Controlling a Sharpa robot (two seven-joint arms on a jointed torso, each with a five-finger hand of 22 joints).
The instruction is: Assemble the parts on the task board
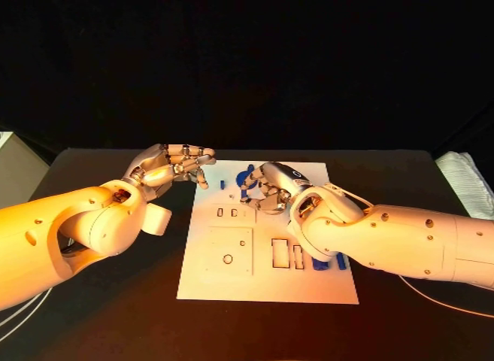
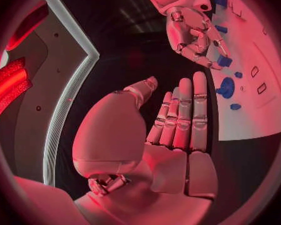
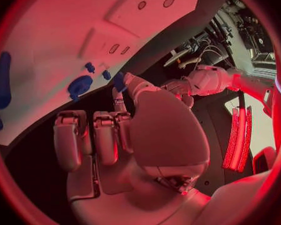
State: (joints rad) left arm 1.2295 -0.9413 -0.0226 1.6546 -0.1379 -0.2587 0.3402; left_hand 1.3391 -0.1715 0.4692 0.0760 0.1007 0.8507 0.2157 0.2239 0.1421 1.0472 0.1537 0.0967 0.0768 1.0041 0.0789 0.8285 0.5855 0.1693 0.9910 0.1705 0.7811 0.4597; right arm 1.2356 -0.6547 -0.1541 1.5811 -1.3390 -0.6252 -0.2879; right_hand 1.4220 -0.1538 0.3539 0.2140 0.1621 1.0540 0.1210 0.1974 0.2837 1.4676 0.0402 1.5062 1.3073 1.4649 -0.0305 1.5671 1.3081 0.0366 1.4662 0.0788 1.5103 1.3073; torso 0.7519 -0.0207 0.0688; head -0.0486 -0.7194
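The white task board lies in the middle of the black table. My right hand hovers over its far part with fingers curled, pinching a small blue part at its fingertips; the same part sits by the thumb tip. A round blue part lies just beside that hand, also seen as the round part. Two long blue parts lie at the board's right side, partly hidden by my right forearm. My left hand floats off the board's far left corner, fingers slightly bent and close together, holding nothing.
The board carries two small slots, a square inset with a hole and rectangular openings. A small blue peg stands near the far edge. A white object lies at the table's right edge, and a cable trails near the front right.
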